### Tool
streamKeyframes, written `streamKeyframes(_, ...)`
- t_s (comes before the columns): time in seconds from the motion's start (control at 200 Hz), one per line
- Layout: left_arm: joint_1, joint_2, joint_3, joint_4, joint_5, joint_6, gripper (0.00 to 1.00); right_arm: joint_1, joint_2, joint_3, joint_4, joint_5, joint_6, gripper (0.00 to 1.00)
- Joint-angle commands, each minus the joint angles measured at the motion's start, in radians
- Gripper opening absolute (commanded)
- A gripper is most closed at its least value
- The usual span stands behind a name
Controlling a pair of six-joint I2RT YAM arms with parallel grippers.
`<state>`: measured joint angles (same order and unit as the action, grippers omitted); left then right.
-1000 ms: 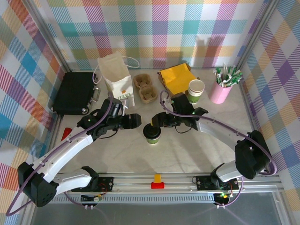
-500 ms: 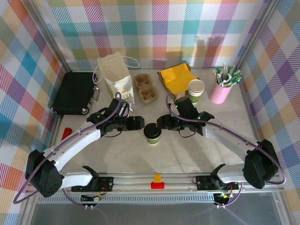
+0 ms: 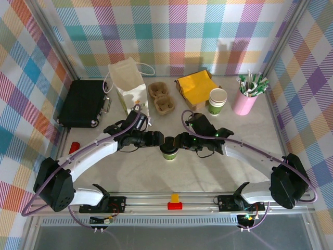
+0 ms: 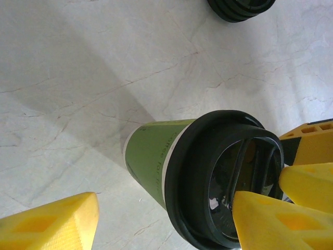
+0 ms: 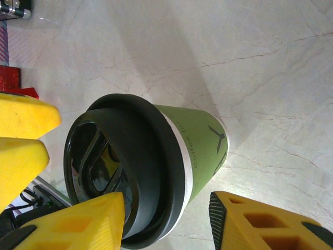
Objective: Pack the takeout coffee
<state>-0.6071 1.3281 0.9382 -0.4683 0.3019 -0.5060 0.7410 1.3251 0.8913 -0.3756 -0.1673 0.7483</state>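
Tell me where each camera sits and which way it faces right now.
Top external: fixed above and behind the bases, looking down on the table; both arms show, left gripper and right gripper flanking the lidded coffee cup.
Left wrist: on the left arm, looking past its yellow fingers at the cup's lid.
Right wrist: on the right arm, one finger over the cup's lid, the other beside the cup.
Shared: both wrist views hold that cup and the other gripper's fingertips.

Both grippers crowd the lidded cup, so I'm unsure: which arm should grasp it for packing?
Probably left: the left gripper, part open, is at the left edge of the takeout coffee's lid, and the paper bag is nearer it.
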Motion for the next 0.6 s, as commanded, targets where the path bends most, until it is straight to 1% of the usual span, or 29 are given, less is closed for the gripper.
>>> streamKeyframes(0.0, -0.006, 0.034, -0.006, 0.001, 0.029, -0.009, 0.67, 0.009, 0.011, -0.009, -0.005, 0.013, 0.011, 0.48)
streamKeyframes(0.32, -0.011, 0.092, -0.019, -0.045, 0.031, 0.001, 0.64, 0.011, 0.008, -0.048, -0.010, 0.025, 0.020, 0.48)
streamKeyframes(0.45, -0.014, 0.085, -0.032, -0.039, 0.034, -0.002, 0.64, 0.011, 0.006, -0.066, -0.012, 0.030, 0.026, 0.47)
streamKeyframes(0.595, -0.014, 0.093, -0.040, -0.054, 0.000, -0.006, 0.63, 0.011, 0.012, -0.089, -0.023, 0.056, 0.046, 0.47)
